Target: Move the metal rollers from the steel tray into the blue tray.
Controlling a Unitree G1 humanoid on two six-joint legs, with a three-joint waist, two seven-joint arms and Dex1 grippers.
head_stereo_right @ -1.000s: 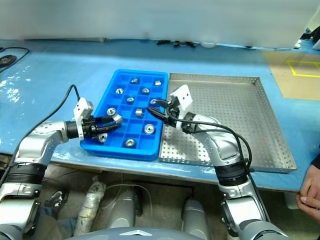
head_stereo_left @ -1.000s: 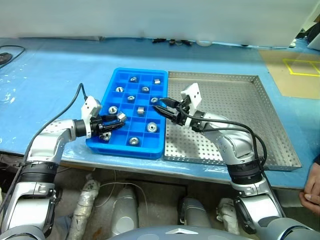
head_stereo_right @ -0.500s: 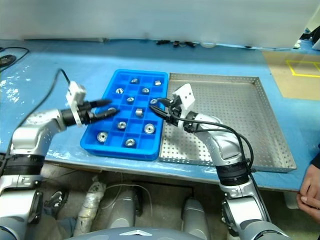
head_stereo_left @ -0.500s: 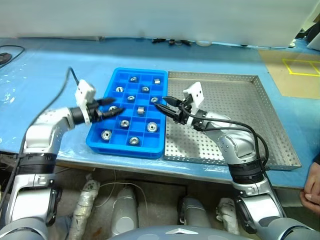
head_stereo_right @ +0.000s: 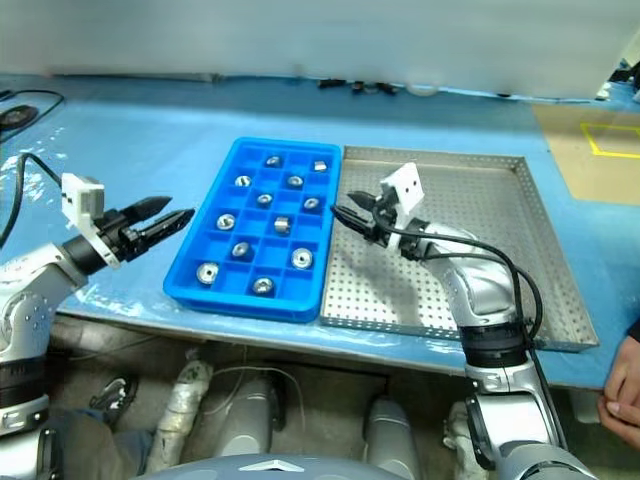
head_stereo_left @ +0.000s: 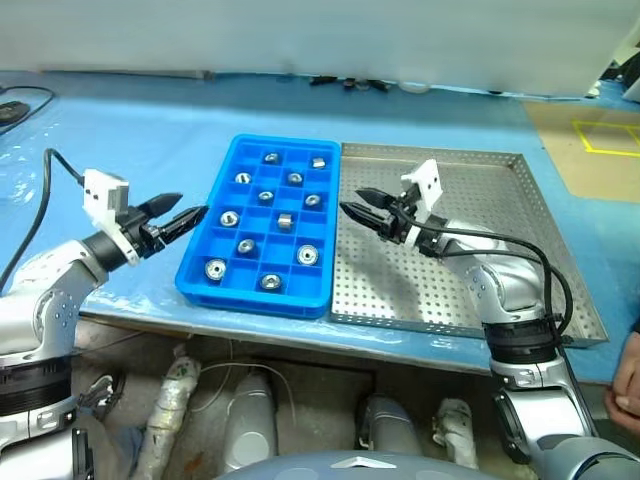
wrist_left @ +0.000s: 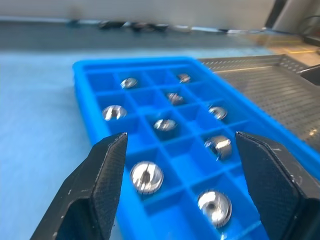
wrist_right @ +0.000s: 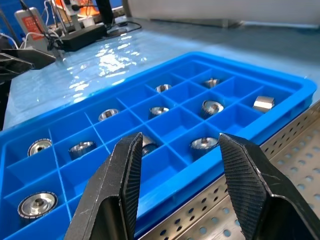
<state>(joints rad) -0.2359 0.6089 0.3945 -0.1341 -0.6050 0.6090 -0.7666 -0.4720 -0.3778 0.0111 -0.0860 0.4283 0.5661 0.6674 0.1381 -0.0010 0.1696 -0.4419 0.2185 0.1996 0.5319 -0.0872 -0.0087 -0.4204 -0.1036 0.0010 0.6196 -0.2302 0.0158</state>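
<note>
all the metal rollers (head_stereo_left: 282, 220) in view sit in compartments of the blue tray (head_stereo_left: 212, 286), at nine o'clock of the bare steel tray (head_stereo_left: 520, 240), so the job looks done; left gripper (head_stereo_left: 178, 214) and right gripper (head_stereo_left: 358, 209) hover parted and empty.

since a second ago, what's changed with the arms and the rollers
The left gripper let a metal roller drop into the near-left compartment of the blue tray, then pulled back off the tray to its left, jaws open. The right gripper drew away from the blue tray's edge to over the steel tray, open and holding nothing. The trays and the other rollers stayed put.
</note>
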